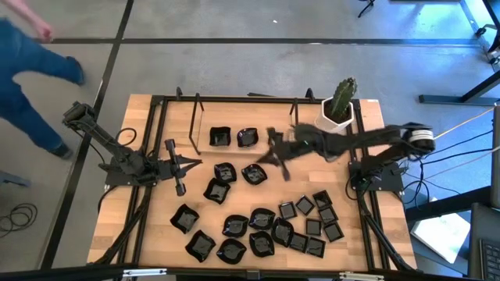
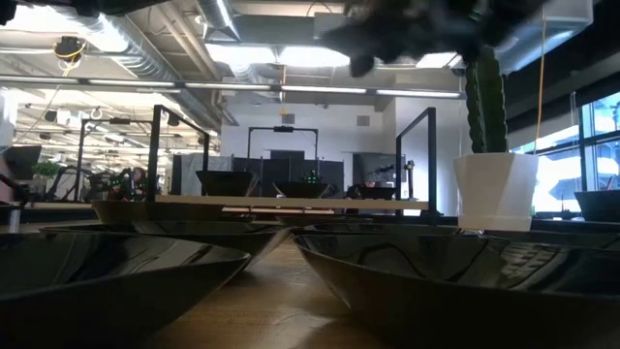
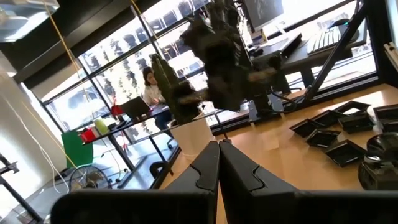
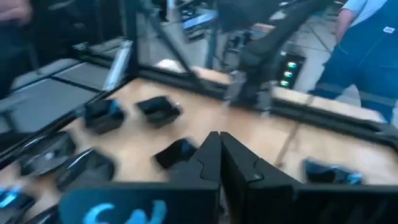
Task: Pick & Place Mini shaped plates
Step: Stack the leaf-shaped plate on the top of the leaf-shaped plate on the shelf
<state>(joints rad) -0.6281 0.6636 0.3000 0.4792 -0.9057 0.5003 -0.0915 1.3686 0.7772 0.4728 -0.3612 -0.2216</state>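
The mini shaped plates [image 1: 258, 226] lie scattered flat across the near half of the table [image 1: 148, 234], rims up, square ones clustered toward the right; three more sit apart near the far rail. The right end effector [image 1: 275, 156] hangs blurred above the middle, fingers pressed together and empty. The left end effector [image 1: 173, 165] rests closed at the left side, holding nothing.
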